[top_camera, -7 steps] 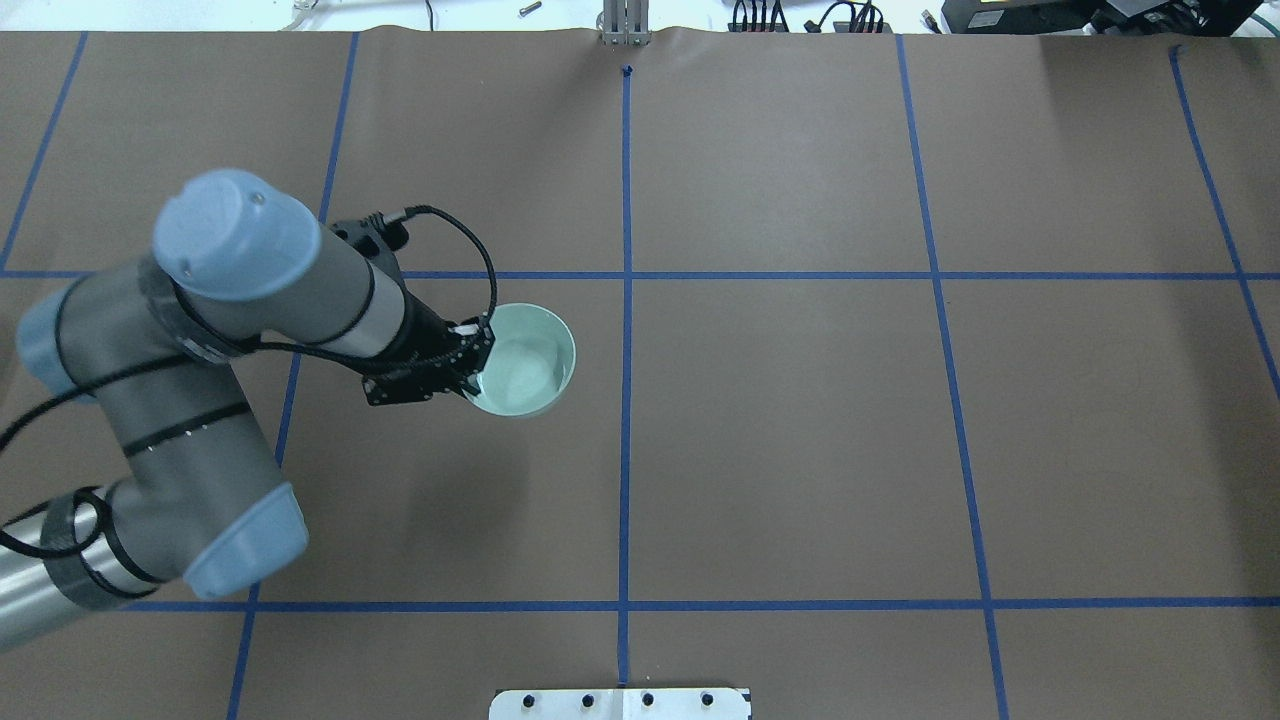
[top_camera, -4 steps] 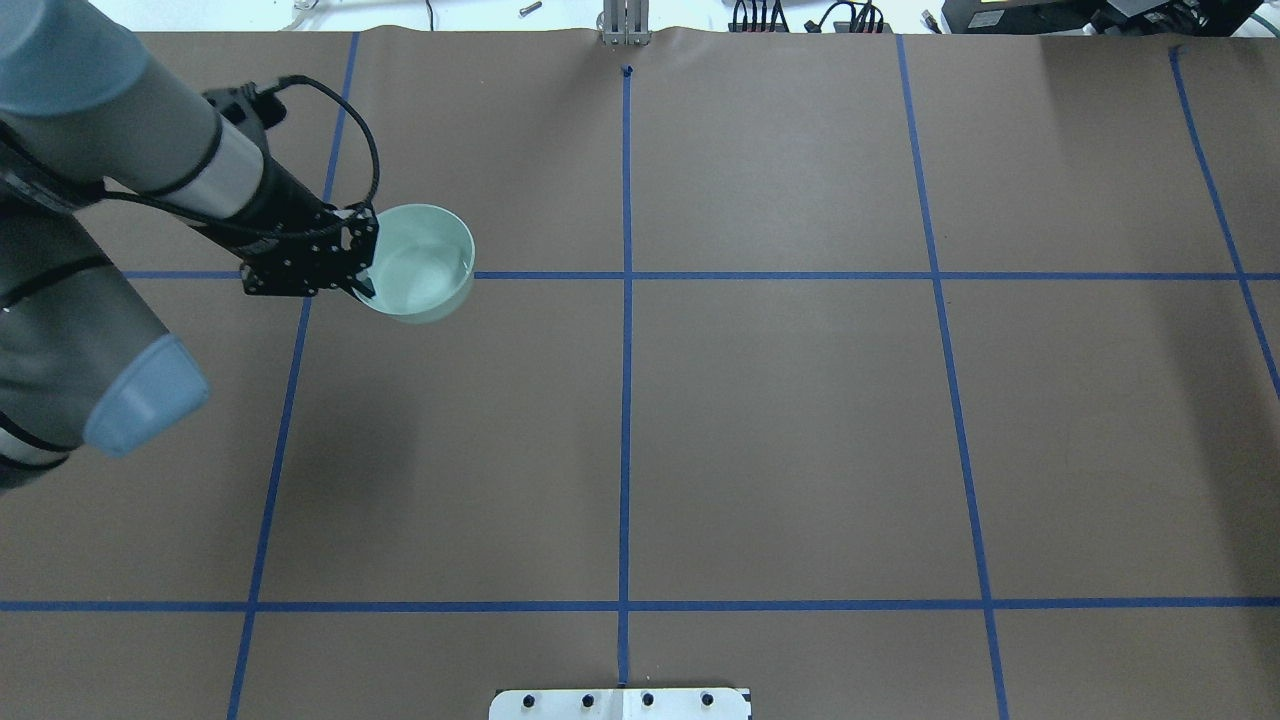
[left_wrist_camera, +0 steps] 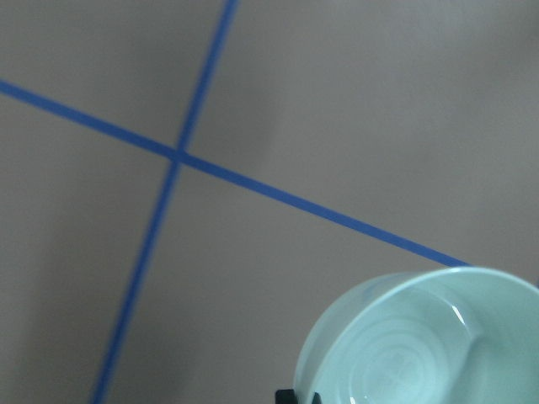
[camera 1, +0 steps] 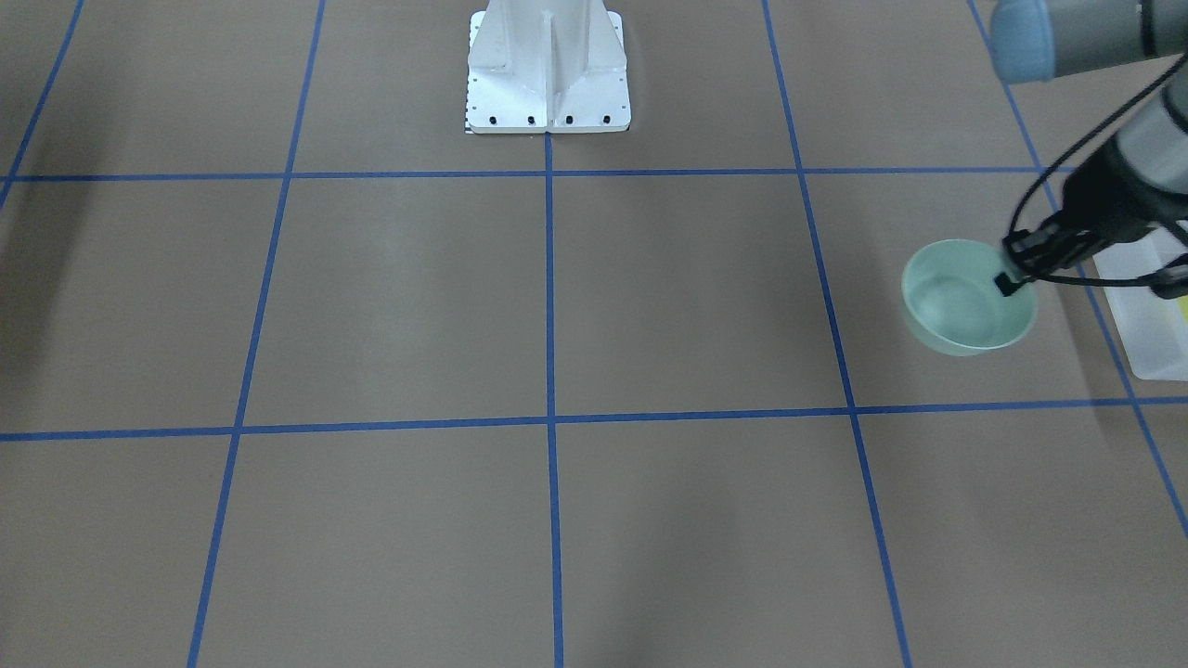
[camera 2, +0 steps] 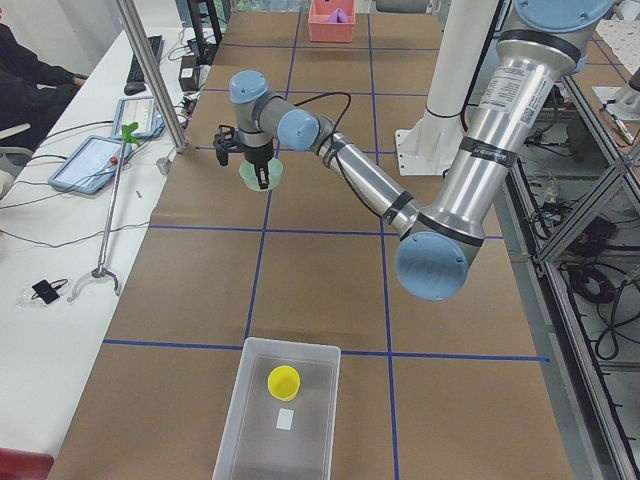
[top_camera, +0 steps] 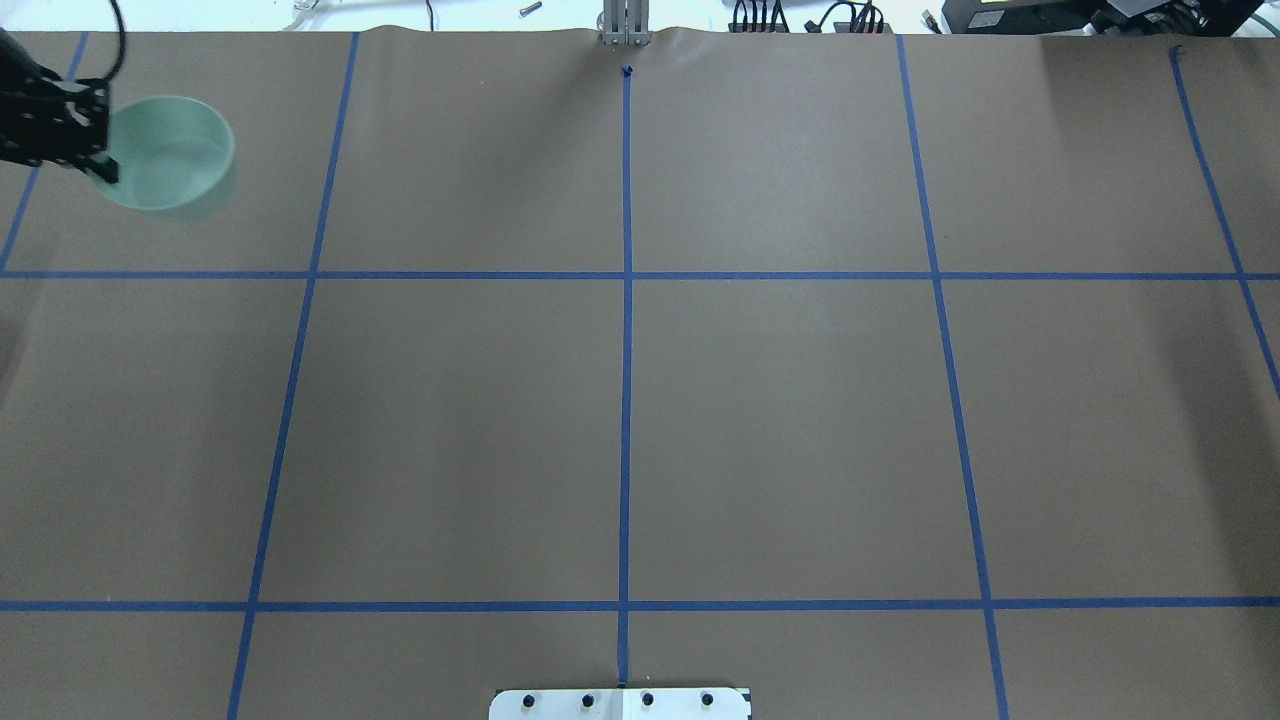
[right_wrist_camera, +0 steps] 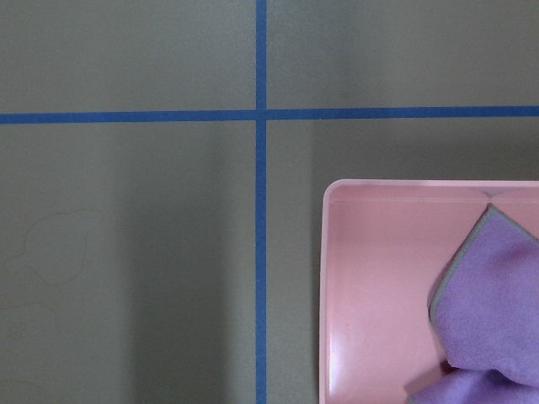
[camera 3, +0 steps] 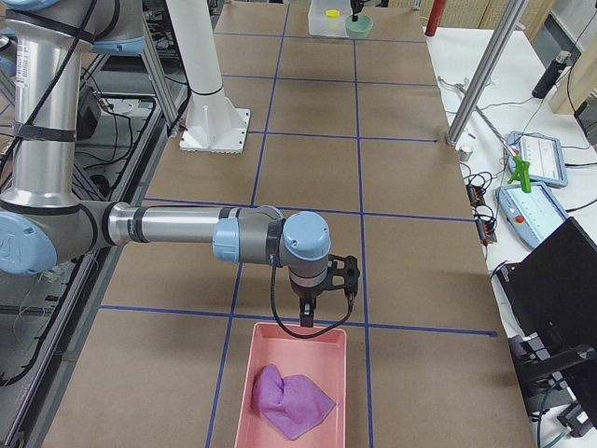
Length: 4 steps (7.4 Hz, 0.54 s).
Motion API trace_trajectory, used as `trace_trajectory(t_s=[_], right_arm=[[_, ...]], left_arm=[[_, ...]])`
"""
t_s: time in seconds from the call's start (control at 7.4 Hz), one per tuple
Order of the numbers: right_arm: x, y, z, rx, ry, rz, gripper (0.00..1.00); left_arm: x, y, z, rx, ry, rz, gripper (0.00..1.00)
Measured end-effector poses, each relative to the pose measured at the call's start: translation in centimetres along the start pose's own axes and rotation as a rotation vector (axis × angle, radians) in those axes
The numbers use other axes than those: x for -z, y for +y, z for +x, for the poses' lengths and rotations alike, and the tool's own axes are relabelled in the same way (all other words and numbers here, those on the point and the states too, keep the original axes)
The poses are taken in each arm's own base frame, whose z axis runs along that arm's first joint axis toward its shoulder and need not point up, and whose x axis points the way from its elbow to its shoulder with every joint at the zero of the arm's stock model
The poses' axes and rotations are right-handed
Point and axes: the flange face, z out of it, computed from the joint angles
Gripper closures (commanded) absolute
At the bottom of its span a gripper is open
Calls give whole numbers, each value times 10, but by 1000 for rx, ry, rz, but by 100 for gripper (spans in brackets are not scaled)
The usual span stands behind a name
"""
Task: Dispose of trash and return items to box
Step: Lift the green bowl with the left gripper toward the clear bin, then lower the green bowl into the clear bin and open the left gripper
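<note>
The pale green bowl is up in the left gripper, pinched by its rim on the side nearest the arm. One black finger hooks down inside the wall, and the other is presumably outside it, though I can't see that one properly. The bowl hangs mouth-up and a little tilted. From the side it looks clear of the brown paper, though I wouldn't swear how far. Seen from behind the robot, it sits at the far-left corner of the table, almost at the edge of that view. The wrist camera looks down past the bowl's rim at a crossing of blue tape lines.

The box stands on the table at the left end, past the bowl. The bowl is near it but not over it. Inside it are the yellow cup, mouth-up, and a small white scrap lying beside the cup on the floor of the box.

At the other end of the table, the right gripper points straight down high above the table, short of a pink tray. A crumpled purple cloth lies in the tray. From that far side view I can't tell whether its fingers are apart or together, and its own camera shows only the tray's corner, the cloth and the tape.

The white base plate of the robot's post stands on the middle line.
</note>
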Motion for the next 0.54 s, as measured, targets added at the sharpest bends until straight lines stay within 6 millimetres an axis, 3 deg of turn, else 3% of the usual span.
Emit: trace_trajectory(t_s=[0.27, 0.54], right_arm=[[-2, -1, -1, -25, 2, 0, 0], [-2, -6, -8, -56, 3, -1, 0]], left_arm=[[21, -40, -103, -34, -41, 8, 100], [25, -67, -218, 100, 20, -33, 100]])
